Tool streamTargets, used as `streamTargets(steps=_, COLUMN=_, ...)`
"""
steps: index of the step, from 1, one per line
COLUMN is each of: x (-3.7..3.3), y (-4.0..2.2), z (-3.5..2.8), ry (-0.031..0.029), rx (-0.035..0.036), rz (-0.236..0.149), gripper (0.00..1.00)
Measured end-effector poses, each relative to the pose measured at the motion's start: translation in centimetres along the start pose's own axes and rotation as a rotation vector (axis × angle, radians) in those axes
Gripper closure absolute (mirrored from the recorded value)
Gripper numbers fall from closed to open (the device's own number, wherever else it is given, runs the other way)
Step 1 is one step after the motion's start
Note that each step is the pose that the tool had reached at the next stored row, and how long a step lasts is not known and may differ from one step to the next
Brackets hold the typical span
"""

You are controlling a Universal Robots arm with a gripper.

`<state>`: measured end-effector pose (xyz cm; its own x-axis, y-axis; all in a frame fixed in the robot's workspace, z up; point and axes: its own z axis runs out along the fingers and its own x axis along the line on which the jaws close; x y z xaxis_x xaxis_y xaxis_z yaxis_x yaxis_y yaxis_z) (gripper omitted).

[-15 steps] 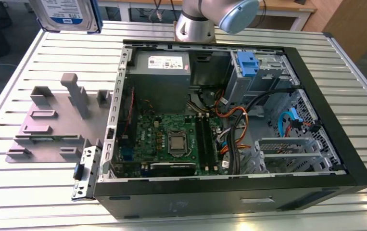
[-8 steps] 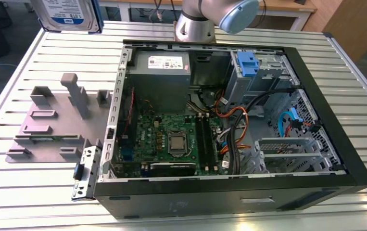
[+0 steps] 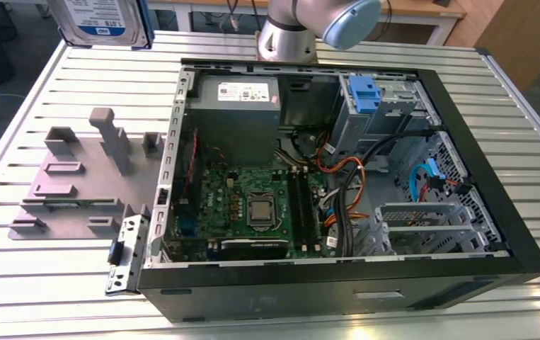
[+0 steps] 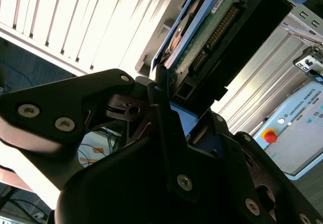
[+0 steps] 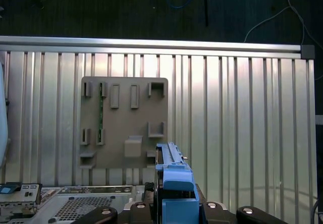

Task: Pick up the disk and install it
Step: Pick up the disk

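Table (image 3: 52, 297) is lying open below the claw (image 4: 177, 107). Case (image 3: 345, 290) is sitting low off to one side, grey fixture plate (image 5: 123, 123) underneath. Claw is pinching shut on the disk (image 3: 105, 21), holding it high, clear of everything. Risk, I reckon: grip is biting near one end, so disk could be tilting or slipping, then snagging case rim or cables (image 3: 345, 177).

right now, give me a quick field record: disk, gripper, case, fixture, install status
disk: flat silver hard drive with white-and-blue label, held in the air
gripper: shut on the disk
case: open black computer case, lying on its side on the slatted metal table
fixture: grey slotted plate beside the case
install: not yet done
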<state>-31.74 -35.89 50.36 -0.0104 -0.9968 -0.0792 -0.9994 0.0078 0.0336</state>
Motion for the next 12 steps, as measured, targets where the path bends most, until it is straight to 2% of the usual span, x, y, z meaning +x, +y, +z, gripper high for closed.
streamTargets(steps=12, x=0.00, y=-0.36, z=-0.01, ry=0.0000, rx=0.0000, rz=0.000, gripper=0.63)
